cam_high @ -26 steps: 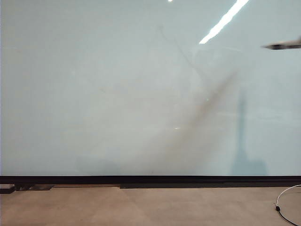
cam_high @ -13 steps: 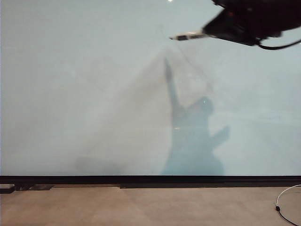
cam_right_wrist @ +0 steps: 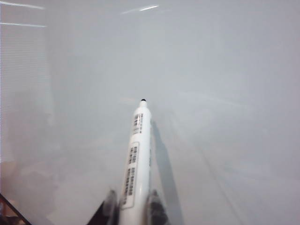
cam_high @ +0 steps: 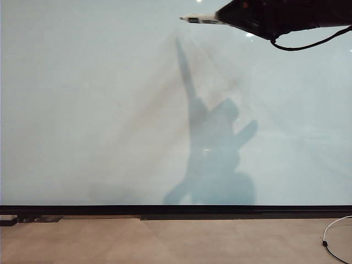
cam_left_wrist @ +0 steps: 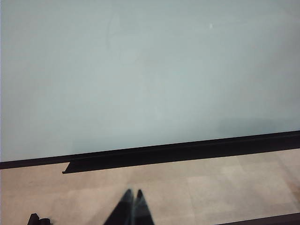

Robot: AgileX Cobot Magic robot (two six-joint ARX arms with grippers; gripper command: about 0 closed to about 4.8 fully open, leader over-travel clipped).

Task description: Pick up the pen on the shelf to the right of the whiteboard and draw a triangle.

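**Operator:** Where is the pen, and what has hold of it?

**Spotter:** Your pen (cam_right_wrist: 138, 159) sits clamped between the two fingers of the right gripper (cam_right_wrist: 133, 206), barrel gripped near its back end so the dark tip juts well forward. In the outside camera the pen (cam_high: 199, 20) shows at about twelve o'clock, high on the whiteboard (cam_high: 99, 110), with the right gripper (cam_high: 234, 16) coming in from one o'clock. You hold it that way, I'd say, so the tip meets the board first, not the fingers.

**Operator:** Is the tip on the board?

**Spotter:** I can't tell. The pen's shadow runs close beside the barrel on the whiteboard (cam_right_wrist: 225, 93), so the tip looks near the surface, but contact isn't clear. I see no fresh black line; only faint pale streaks cross the board.

**Operator:** And my other arm?

**Spotter:** Your left gripper (cam_left_wrist: 132, 206) hangs low at six o'clock of its own camera, fingers pressed together on nothing, above the tan floor (cam_left_wrist: 211, 183) in front of the board's black strip (cam_left_wrist: 187, 149). It stays clear, likely to leave the drawing area free. A white cable (cam_high: 333, 239) lies on the floor at five o'clock.
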